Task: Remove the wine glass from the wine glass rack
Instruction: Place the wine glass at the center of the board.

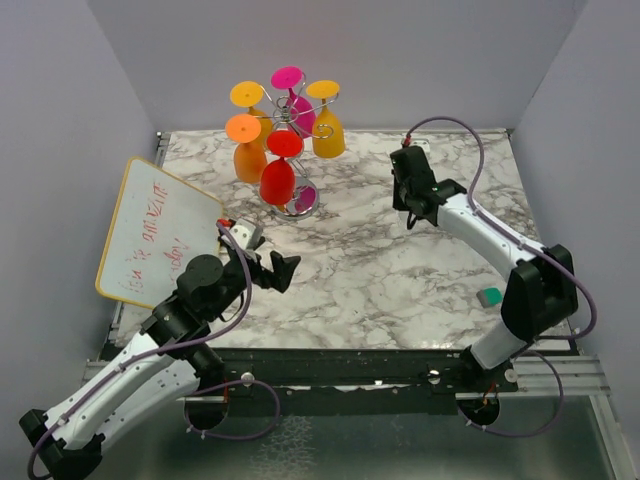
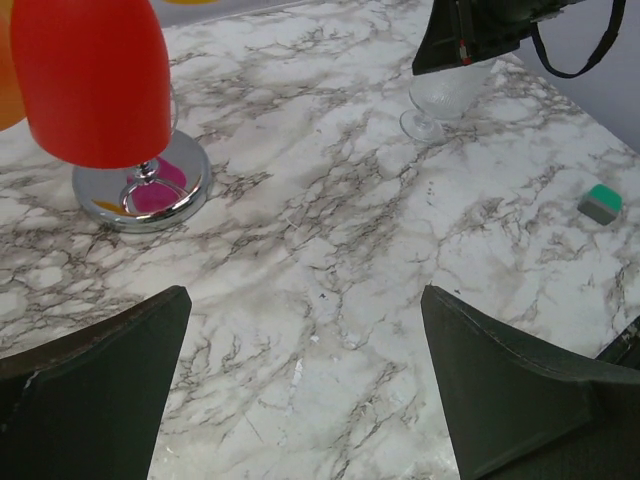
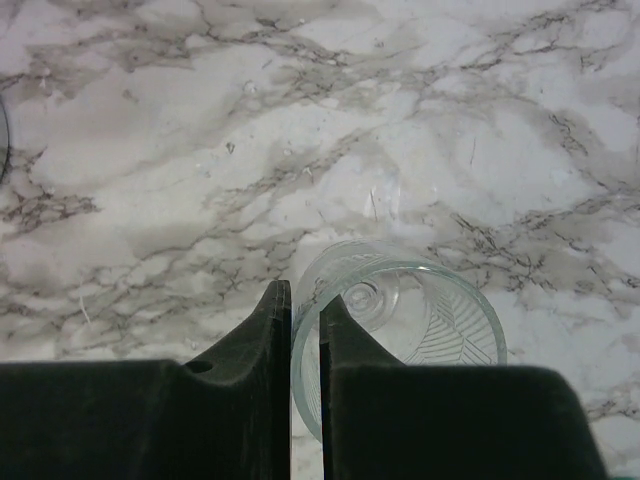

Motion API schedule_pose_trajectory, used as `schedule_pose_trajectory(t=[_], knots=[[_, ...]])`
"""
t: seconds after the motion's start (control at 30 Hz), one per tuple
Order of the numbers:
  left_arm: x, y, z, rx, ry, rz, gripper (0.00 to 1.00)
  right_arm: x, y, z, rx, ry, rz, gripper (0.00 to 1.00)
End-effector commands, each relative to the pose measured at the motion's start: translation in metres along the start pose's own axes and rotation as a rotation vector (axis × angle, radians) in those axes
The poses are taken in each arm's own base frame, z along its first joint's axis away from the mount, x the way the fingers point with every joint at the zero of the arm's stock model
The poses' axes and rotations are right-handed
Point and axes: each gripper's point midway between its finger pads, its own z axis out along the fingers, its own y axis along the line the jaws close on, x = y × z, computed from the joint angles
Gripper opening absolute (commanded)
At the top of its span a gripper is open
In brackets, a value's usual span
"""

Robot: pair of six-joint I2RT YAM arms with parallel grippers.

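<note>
The wine glass rack (image 1: 290,128) stands at the back left of the marble table, its chrome base (image 2: 105,192) shiny. Several coloured wine glasses hang upside down from it; the red one (image 1: 278,180) (image 2: 95,80) is the nearest. My left gripper (image 1: 273,268) (image 2: 305,292) is open in front of the rack, with nothing between its fingers. My right gripper (image 1: 410,215) (image 3: 303,295) is shut on the rim of a clear wine glass (image 3: 440,320) (image 2: 440,95), which it holds upright just above the table. One finger is inside the bowl and one outside.
A whiteboard (image 1: 155,235) with red writing leans at the left edge. A small green eraser (image 1: 489,296) (image 2: 601,203) lies at the right, near the right arm's base. Grey walls close in the table on three sides.
</note>
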Motion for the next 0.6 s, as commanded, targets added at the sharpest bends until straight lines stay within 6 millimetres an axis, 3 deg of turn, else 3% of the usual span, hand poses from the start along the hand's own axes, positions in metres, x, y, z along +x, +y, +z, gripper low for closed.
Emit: schedule_pose_trajectory(t=[0.0, 0.1, 0.3, 0.57], knots=[[0.009, 0.02, -0.008, -0.111, -0.006, -0.045, 0.99, -0.051, 0.008, 0.02, 0.061, -0.125, 0.082, 0.01], [0.006, 0.025, -0.012, -0.133, -0.026, -0.052, 0.99, -0.052, 0.019, 0.045, 0.054, -0.093, 0.093, 0.01], [0.003, 0.034, -0.017, -0.182, -0.039, -0.037, 0.99, -0.033, 0.03, 0.088, 0.057, 0.001, 0.09, 0.01], [0.001, 0.05, -0.024, -0.27, -0.054, -0.041, 0.99, -0.005, 0.035, 0.11, 0.054, 0.12, 0.02, 0.01]])
